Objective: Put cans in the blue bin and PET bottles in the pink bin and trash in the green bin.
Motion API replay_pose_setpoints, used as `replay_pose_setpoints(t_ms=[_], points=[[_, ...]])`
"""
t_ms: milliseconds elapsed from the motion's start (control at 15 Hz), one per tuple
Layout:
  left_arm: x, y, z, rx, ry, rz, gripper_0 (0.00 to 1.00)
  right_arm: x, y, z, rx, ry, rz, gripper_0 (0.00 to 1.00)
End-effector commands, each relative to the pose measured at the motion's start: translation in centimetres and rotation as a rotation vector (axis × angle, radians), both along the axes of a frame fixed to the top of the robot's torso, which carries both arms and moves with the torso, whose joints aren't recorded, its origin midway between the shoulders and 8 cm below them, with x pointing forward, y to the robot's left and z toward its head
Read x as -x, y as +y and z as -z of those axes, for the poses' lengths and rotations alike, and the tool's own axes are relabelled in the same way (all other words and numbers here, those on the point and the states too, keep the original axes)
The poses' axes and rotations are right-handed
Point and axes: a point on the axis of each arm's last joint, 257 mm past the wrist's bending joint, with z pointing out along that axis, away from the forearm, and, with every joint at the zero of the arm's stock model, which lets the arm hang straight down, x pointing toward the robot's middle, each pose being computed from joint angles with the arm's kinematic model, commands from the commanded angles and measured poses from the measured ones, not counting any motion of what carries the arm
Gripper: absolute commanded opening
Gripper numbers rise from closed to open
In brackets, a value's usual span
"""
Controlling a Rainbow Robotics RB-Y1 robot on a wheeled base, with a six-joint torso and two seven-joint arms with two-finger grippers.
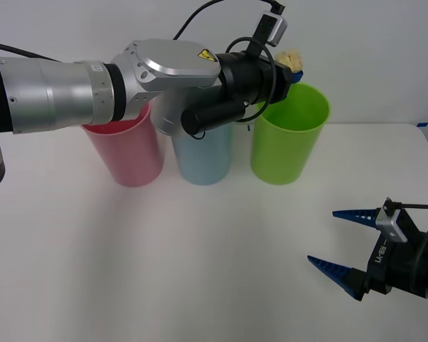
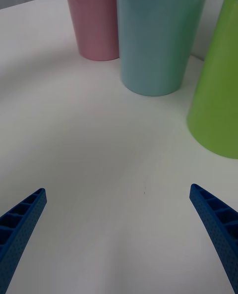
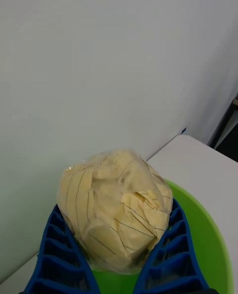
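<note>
Trash (image 3: 115,209) is clamped in the left hand (image 1: 294,69), poised above the green bin (image 1: 289,135). Right hand (image 1: 342,246) is held spread open over the bench (image 1: 200,256).

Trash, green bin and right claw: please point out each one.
trash (image 3: 115,209), left wrist view, middle of the paper ball
green bin (image 1: 289,153), front view, its outer wall
right claw (image 1: 342,242), front view, midway between its open fingertips

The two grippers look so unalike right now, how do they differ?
The left gripper is shut on the trash; the right gripper is open and holds nothing. The left is raised over the green bin; the right sits low near the table's front right. Both have blue ribbed fingers.
</note>
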Motion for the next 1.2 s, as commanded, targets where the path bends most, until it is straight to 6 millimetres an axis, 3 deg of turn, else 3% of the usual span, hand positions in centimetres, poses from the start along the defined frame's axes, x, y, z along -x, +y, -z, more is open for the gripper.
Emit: replay_pose_setpoints(t_ms=[67,533,1200], points=[[0.3,0.1,1.1,-0.013,0.018,0.002,0.02,0.0,0.0,0.0,0.000,0.000,0.000,1.00],[1.1,0.0,2.9,-0.021,0.060,0.009,0.02,0.0,0.0,0.0,0.000,0.000,0.000,1.00],[1.1,-1.3,2.8,-0.013,0.061,0.010,0.02,0.0,0.0,0.0,0.000,0.000,0.000,1.00]])
